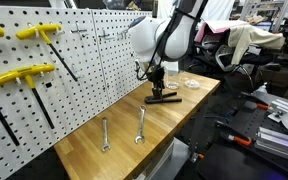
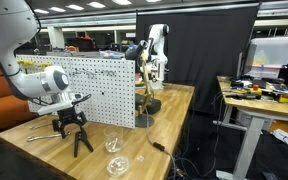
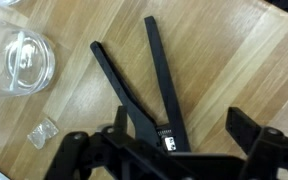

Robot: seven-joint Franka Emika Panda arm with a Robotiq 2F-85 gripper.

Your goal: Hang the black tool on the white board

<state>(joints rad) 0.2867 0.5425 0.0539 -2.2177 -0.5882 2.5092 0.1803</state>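
The black tool (image 3: 162,75) lies flat on the wooden table, its two slim handles spread in a V pointing away from my gripper. It also shows in both exterior views (image 1: 165,98) (image 2: 79,138). My gripper (image 3: 179,125) is open, low over the tool, with one finger on each side of the tool's head and a gap to each finger. It also shows in both exterior views (image 1: 156,78) (image 2: 72,118). The white board (image 1: 94,55) stands upright along the table's edge beside the gripper, and it also shows in an exterior view (image 2: 104,90).
Two silver wrenches (image 1: 106,135) (image 1: 141,125) lie on the table nearer the camera. Yellow-handled T keys (image 1: 42,32) (image 1: 22,75) hang on the board. A clear plastic dish (image 3: 24,60) and a small clear bag (image 3: 44,130) lie beside the tool.
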